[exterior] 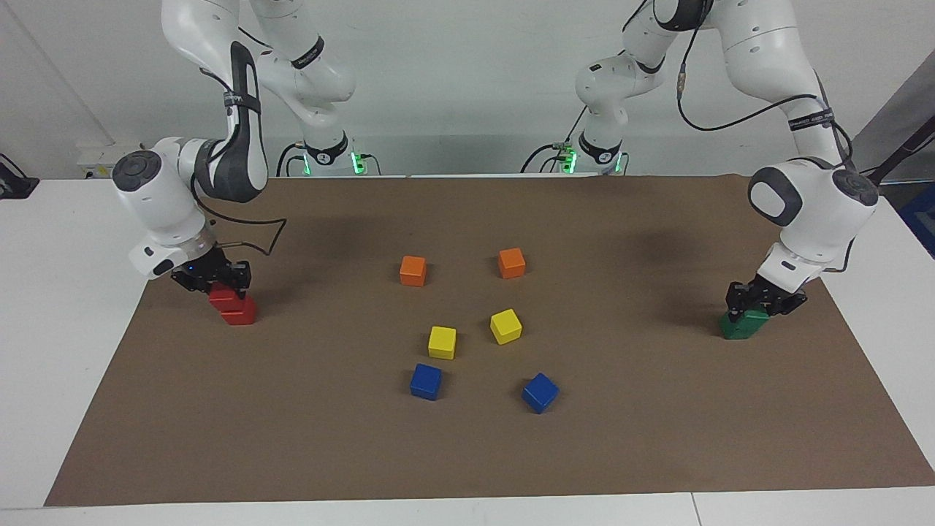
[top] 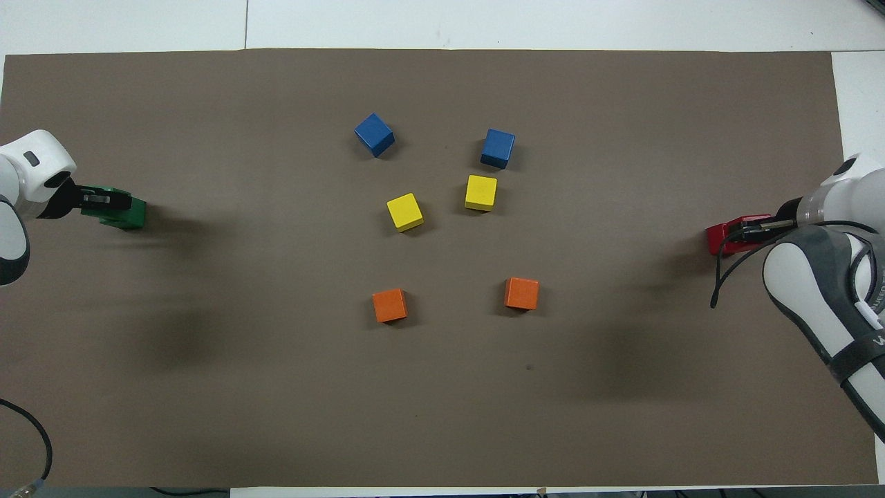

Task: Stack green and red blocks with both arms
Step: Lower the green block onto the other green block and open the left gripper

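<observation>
At the right arm's end of the table, my right gripper (exterior: 213, 280) (top: 752, 228) is shut on a red block (exterior: 220, 296) (top: 719, 237). This block is tilted and sits partly over a second red block (exterior: 239, 314) on the mat; whether the two touch I cannot tell. At the left arm's end, my left gripper (exterior: 761, 300) (top: 104, 200) is shut on a green block (exterior: 754, 316) (top: 130, 211). That block rests on a second green block (exterior: 738, 330), slightly off square.
On the brown mat (exterior: 657, 438), the middle holds two orange cubes (exterior: 413, 270) (exterior: 511, 263), two yellow cubes (exterior: 442, 342) (exterior: 505, 326) and two blue cubes (exterior: 426, 381) (exterior: 540, 392). White table (exterior: 58, 365) borders the mat.
</observation>
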You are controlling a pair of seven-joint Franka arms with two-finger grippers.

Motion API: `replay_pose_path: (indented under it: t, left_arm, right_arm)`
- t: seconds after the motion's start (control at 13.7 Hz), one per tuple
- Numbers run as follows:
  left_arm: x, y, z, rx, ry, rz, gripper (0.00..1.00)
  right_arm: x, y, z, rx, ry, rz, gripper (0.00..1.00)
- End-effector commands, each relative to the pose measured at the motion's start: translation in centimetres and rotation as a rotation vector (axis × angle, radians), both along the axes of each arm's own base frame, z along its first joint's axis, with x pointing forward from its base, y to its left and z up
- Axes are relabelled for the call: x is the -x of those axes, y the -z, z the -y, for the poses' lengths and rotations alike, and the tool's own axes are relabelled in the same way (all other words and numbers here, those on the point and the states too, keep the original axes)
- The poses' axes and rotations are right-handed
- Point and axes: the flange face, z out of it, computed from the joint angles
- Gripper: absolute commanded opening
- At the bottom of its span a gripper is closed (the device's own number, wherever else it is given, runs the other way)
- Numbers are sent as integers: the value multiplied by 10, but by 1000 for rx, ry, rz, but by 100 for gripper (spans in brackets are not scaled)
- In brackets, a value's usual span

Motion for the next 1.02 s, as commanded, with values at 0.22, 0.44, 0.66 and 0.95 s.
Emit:
replay_pose_path:
  t: [0.22, 0.44, 0.66, 0.95]
  left_arm:
    - [11, -3, -1, 1, -12, 12, 0]
    - [10, -4, -1, -1, -9, 13, 51]
    - [8, -6, -1, -2, -8, 18, 100]
    - [6, -12, -1, -1, -7, 18, 100]
  right_arm:
    - [0, 3, 4, 9, -20, 12, 0]
    - [0, 5, 4, 9, -22, 13, 0]
    - [3, 9, 4, 8, -22, 9, 0]
    - [6, 12, 3, 7, -21, 3, 0]
